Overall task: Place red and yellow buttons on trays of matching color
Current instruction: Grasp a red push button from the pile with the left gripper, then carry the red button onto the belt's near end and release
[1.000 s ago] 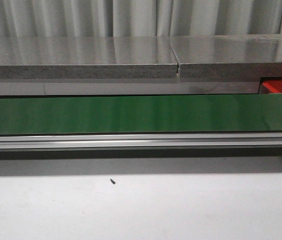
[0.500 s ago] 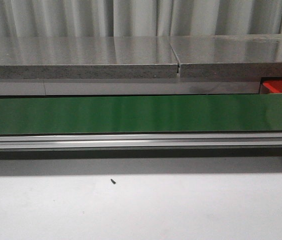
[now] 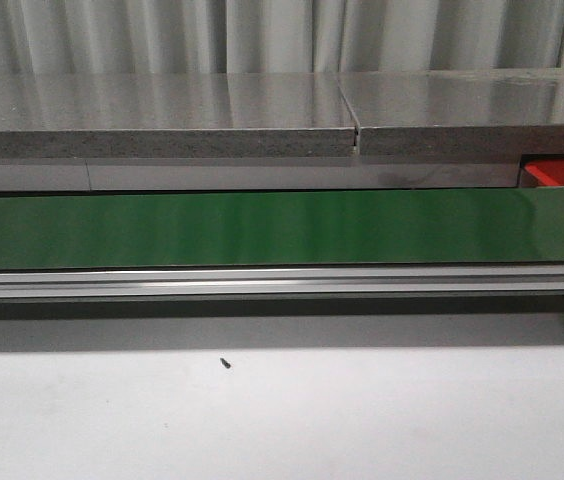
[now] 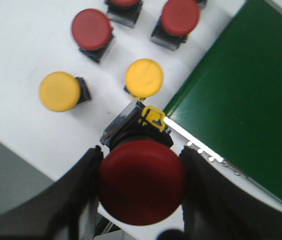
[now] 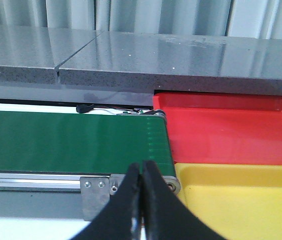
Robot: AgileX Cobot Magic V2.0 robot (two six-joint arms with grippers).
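Over on the left, the left gripper pinches a red button by its smooth, round, domed cap, one dark finger pressed to each side; its black square housing carries a small yellow clip. Beneath it on the matte white surface sit more mushroom-shaped buttons: a yellow button, a second yellow button, and a second red button, a third red button and another cut off at the frame edge. The glossy green belt runs across the middle, edged by a ribbed aluminium rail, with speckled grey slabs behind. Further right, the right gripper has its tapered black fingers pressed together on nothing, pointing nearly level in front of the belt's end. Beyond that end lie a bright red tray of smooth plastic and, touching it on the nearer side, a yellow tray with a rounded rim.
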